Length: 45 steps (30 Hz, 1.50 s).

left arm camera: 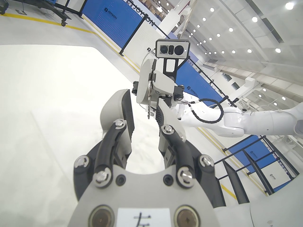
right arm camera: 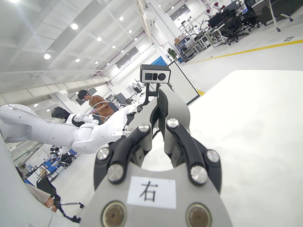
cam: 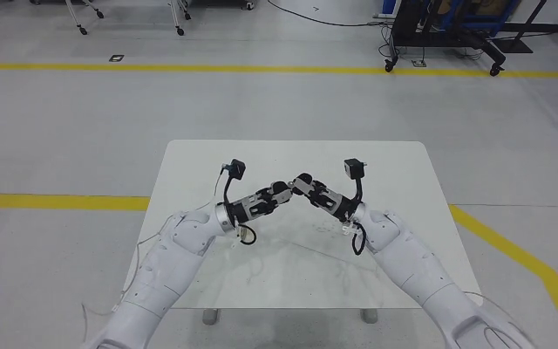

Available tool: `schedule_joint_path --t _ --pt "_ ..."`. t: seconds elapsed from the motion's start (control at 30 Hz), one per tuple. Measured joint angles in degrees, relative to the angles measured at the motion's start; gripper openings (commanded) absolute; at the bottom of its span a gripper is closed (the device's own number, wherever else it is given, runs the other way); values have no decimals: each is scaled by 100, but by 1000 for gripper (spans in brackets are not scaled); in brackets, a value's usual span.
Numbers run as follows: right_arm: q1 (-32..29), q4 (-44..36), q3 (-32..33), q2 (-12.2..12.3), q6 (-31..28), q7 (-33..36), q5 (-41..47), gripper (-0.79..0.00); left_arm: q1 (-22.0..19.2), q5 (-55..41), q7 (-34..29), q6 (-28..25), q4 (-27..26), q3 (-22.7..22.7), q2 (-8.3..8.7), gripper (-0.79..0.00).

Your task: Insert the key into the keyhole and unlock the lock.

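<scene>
Both arms meet above the middle of the white table. My right gripper is shut, and the left wrist view shows a thin metal key edge-on, pinched between the two fingers of that right gripper. My left gripper is open just in front of it, with the key's lower end between its fingertips, not yet gripped. In the right wrist view the right gripper has its pads pressed together, hiding what they hold. The left gripper faces it, tip to tip.
The table is bare around the arms. Each wrist carries a raised camera on a stalk, the right arm's and the left arm's. Yellow floor lines and blue barriers surround the table.
</scene>
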Motion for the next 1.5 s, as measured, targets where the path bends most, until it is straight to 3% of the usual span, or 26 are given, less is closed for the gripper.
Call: schedule_joint_path --t 0.4,0.43,0.47,0.5,1.3,1.4,1.5 --pt "-85 -44 96 -6 0 20 -33 -785 6 -7 28 -30 -16 10 20 -785" --pt "-95 -59 107 -4 0 17 -43 -671 6 -12 32 -31 -16 6 23 -785" --pt "-106 -79 121 -2 0 8 -56 -114 6 -16 37 -30 -16 2 25 -785" --pt "-125 -111 140 1 0 -7 -75 0 6 -18 47 -28 -16 -3 27 -785" --pt "-157 -183 225 22 50 -31 -164 0 107 134 386 258 -185 -71 40 -785" --pt "-105 -262 598 157 268 106 -968 0 78 -125 212 182 -142 -84 51 -785" --pt "-215 -471 953 335 85 543 -1860 0 0 -304 -210 126 -88 -53 77 -785"
